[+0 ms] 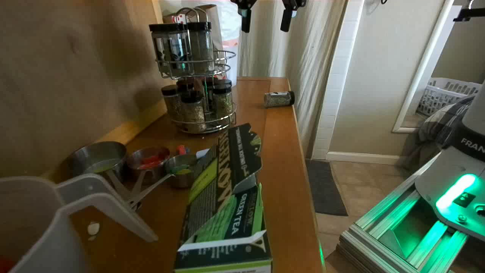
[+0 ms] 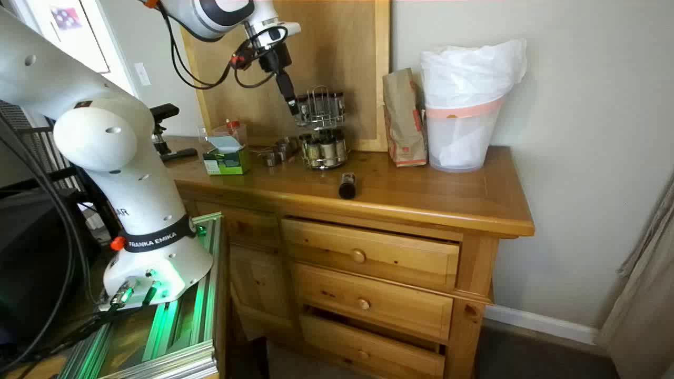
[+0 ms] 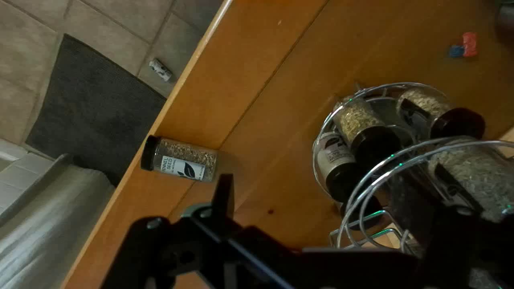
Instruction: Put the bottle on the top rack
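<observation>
While the metal measuring cups (image 1: 155,175) sit low at the left of an exterior view, the goal rises just beyond them: the top rack (image 1: 223,72), whose visible jars (image 1: 201,49) stand on its left, leaving what looks like room on its right. Next along, and in front, is the tea box (image 1: 227,193); a carry should pass behind it. Further right, the gripper (image 1: 266,23) hangs high, its fingers spread well apart and nothing held between them. Rightmost of these, the bottle (image 1: 277,99) lies on its side on the surface (image 1: 284,170), its cap near the edge. I judge the step in hand to be the pick. Bring the gripper right over the bottle, turn it so the fingers straddle the body rather than the cap, and lower straight down; a sideways nudge could roll it or push it off the edge. After the grip, lift above the rack's wire ring before travelling left, and tip the bottle upright before letting go.
</observation>
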### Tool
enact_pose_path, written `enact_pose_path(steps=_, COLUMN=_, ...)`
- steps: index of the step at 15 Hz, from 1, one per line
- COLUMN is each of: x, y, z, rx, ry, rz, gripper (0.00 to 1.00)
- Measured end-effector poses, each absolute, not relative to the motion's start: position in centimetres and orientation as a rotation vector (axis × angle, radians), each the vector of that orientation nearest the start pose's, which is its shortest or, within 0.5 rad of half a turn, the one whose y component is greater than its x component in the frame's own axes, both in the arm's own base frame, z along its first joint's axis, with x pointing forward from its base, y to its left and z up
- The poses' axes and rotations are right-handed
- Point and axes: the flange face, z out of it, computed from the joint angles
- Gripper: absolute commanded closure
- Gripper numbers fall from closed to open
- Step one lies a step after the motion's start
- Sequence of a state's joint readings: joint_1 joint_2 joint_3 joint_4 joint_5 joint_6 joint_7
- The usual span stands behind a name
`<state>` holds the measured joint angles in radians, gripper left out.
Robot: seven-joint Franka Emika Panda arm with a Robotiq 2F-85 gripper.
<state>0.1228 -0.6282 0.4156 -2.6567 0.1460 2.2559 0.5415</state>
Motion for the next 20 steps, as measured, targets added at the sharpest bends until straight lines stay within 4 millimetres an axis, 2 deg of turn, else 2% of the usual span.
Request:
enact_pose_path(steps=8, x=32.4, y=19.6, z=43.8, rx=-3.126, ry=0.205, rz=-0.36, gripper=0.0)
enact_pose_path(steps=11, x=33.1, y=19.0, z=44.2, rx=-3.127, ry=0.073, rz=-0.494, gripper=0.0)
enact_pose_path(steps=13, x=34.2, y=17.4, z=44.0, rx=-3.111, ry=-0.067, rz=-0.589, gripper=0.0)
enact_pose_path(steps=15, x=35.6, y=14.6, z=43.0, rx=-3.081, ry=-0.219, rz=-0.626, gripper=0.0)
enact_pose_path(steps=20, x=38.9, y=6.5, z=37.7, rx=-2.995, ry=-0.542, rz=-0.475, gripper=0.0)
